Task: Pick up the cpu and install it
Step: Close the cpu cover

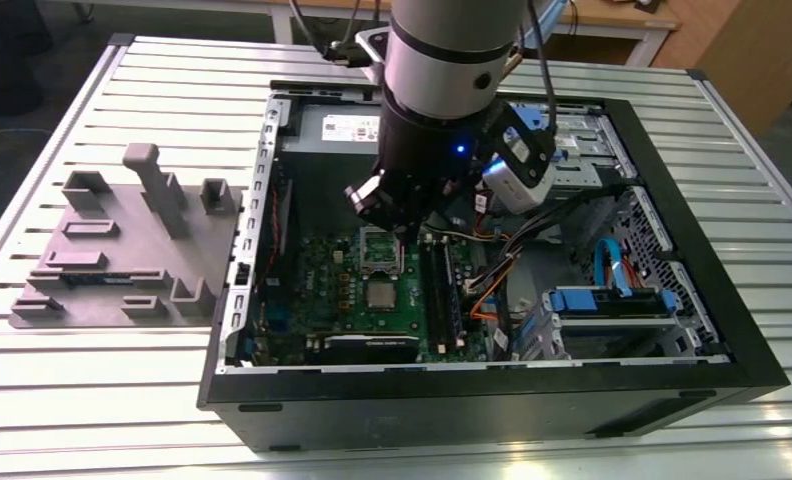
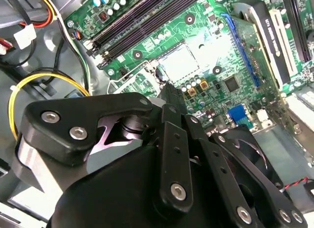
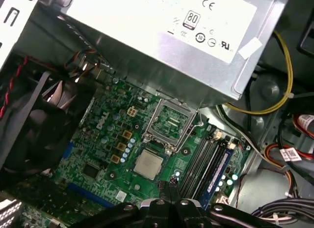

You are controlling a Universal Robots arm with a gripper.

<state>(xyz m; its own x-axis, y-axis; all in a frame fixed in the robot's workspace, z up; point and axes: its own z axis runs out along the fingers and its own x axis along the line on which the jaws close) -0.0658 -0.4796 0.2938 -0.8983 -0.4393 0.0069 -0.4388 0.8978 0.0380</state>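
The cpu [image 3: 148, 164] is a small silvery square lying flat in its socket on the green motherboard [image 3: 105, 139]. In the exterior view the cpu [image 1: 380, 293] sits in the near left part of the open computer case [image 1: 716, 330]. The socket's metal frame [image 3: 171, 125] stands flipped open beside it, its wire lever raised. My gripper [image 3: 169, 189] hovers just above the board at the cpu's edge, its two black fingertips pressed together with nothing between them. In the second wrist view the gripper [image 2: 170, 93] points down at the pale socket area [image 2: 179, 61].
A grey power supply box with a white label [image 3: 162, 26] borders the socket. Black memory sticks [image 3: 208, 159] run alongside the cpu, and a black fan [image 3: 34, 129] sits on the other side. Loose cables [image 3: 274, 107] lie nearby. A grey plastic fixture [image 1: 116, 250] rests on the table at the exterior view's left.
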